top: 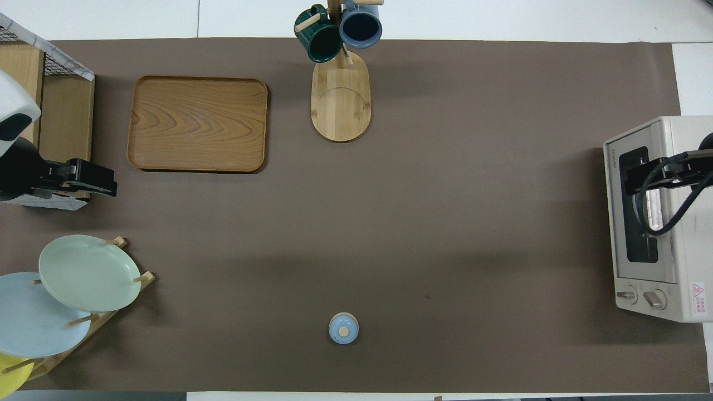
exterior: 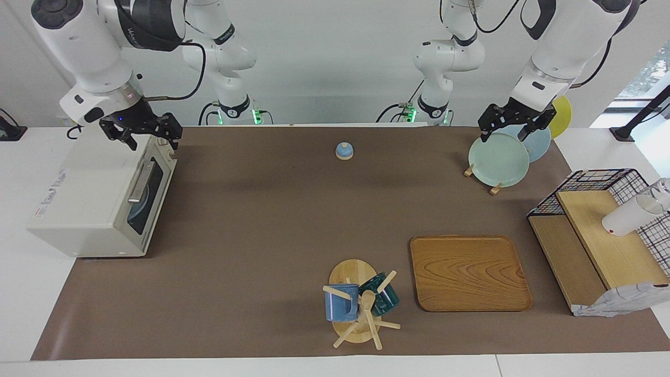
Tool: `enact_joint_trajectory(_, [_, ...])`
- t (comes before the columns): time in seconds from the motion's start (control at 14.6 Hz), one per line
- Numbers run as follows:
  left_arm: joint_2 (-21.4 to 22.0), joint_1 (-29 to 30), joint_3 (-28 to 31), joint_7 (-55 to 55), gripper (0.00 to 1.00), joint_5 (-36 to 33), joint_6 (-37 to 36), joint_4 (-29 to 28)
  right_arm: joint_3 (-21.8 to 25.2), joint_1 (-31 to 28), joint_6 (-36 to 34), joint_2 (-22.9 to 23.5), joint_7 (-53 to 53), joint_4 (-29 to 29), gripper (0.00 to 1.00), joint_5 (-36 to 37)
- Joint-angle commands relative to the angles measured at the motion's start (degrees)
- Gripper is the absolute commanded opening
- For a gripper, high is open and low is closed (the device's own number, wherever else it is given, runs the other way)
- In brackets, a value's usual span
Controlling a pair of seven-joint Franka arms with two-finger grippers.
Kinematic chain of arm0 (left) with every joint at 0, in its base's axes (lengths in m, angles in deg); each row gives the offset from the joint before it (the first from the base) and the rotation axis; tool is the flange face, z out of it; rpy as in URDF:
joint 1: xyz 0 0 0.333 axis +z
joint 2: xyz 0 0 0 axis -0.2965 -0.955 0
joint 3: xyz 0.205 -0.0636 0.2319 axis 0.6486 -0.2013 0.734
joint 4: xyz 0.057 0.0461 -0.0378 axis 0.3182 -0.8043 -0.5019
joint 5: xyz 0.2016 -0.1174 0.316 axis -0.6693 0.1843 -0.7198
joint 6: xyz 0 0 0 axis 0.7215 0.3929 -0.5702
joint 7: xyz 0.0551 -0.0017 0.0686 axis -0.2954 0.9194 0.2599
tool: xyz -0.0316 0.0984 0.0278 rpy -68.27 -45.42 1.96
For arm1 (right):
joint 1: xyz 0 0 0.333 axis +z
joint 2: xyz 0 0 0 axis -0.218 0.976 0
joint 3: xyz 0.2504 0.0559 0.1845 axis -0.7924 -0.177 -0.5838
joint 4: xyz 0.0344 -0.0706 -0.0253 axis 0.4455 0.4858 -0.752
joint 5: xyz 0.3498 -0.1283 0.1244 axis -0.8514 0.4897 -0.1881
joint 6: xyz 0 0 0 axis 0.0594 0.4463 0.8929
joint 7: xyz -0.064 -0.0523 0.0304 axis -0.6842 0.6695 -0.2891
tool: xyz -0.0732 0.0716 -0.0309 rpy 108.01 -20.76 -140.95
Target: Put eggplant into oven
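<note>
Oven [exterior: 89,209] sits closed at table edge, right claw [exterior: 141,135] above.

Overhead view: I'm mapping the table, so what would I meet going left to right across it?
Wire shelf → plate rack → wooden tray → mug tree → oven.

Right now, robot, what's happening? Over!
Right gripper open over oven. Left gripper open over plate rack, waiting. Oven door shut; no eggplant visible.

two high opposed views, shared table [exterior: 261,220]
</note>
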Motion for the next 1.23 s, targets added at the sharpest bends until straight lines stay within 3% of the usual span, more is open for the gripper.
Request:
enact_joint_trajectory(0.0, [0.55, -0.24, 0.24, 0.16, 1.00, -1.28, 0.32, -0.56, 0.08, -0.48, -1.28, 0.71, 0.23, -0.83, 1.00, -1.50])
enact_joint_trajectory(1.17, [0.55, -0.24, 0.24, 0.24, 1.00, -1.28, 0.32, -0.56, 0.08, -0.13, 0.74, 1.15, 1.99, -1.53, 1.00, -1.68])
